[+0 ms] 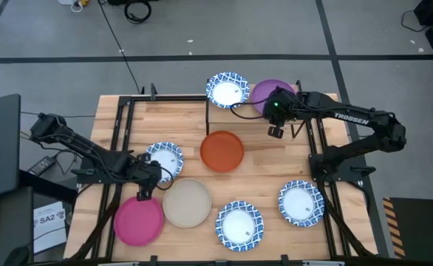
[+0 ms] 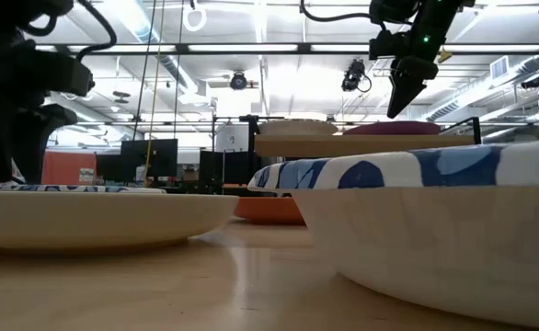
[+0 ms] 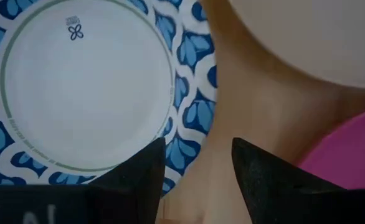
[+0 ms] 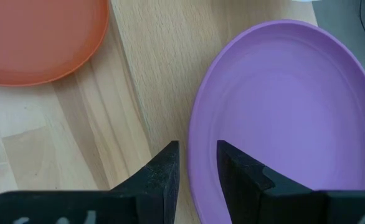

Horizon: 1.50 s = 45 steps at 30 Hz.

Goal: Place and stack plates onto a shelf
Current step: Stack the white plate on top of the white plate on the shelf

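The shelf [image 1: 240,118] stands at the table's far edge and carries a blue-rimmed white plate [image 1: 227,90] and the purple plate [image 1: 264,92] side by side. My right gripper [image 4: 198,146] is open narrowly over the purple plate's near rim [image 4: 192,162]. In the low view this gripper [image 2: 394,110] hangs just above that plate [image 2: 403,128]. My left gripper [image 3: 198,146] is open at the table's near left. It is beside another blue-rimmed plate [image 3: 83,87], with the pink plate [image 3: 350,149] on its other side. The orange plate [image 1: 222,150] lies flat mid-table.
The beige plate [image 1: 187,202] lies next to the pink plate [image 1: 138,220]. Two more blue-rimmed plates [image 1: 239,225] [image 1: 301,203] sit near the table's near edge. Black frame rails run along both sides of the table. Bare wood lies between the orange plate and the right rail.
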Motion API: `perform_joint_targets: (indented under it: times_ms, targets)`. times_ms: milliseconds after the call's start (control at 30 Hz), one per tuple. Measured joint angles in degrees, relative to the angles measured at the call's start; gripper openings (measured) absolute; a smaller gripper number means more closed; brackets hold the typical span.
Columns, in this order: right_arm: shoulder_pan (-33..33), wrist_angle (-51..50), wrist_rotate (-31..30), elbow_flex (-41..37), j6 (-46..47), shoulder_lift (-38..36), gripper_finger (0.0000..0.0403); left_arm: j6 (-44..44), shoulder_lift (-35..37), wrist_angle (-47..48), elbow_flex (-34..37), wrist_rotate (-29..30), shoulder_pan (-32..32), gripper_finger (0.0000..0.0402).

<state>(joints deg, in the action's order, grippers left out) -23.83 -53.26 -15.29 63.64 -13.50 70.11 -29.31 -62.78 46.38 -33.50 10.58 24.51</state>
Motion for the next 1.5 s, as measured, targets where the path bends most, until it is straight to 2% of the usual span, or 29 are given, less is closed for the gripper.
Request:
perform_joint_targets:
  times_ms: [267, 633, 1100, 1500]
  targets:
    - [0.01, 0.12, 0.00, 0.00, 0.00, 0.00, 0.0113, 0.03, -4.95, -0.73, 0.00, 2.43, 0.00, 0.0192]
    - [0.00, 0.97, 0.00, 0.00, 0.00, 0.00, 0.0113, 0.65, -9.40, -2.06, 0.02, 2.50, 0.00, 0.0189]
    - [0.00, 1.06, 0.00, 0.00, 0.00, 0.00, 0.0113, 0.60, -9.34, -2.07, 0.02, 2.92, 0.00, 0.0106]
    - [0.00, 1.08, 0.00, 0.00, 0.00, 0.00, 0.0113, 0.32, -9.17, -1.29, -0.43, 3.02, 0.00, 0.0080]
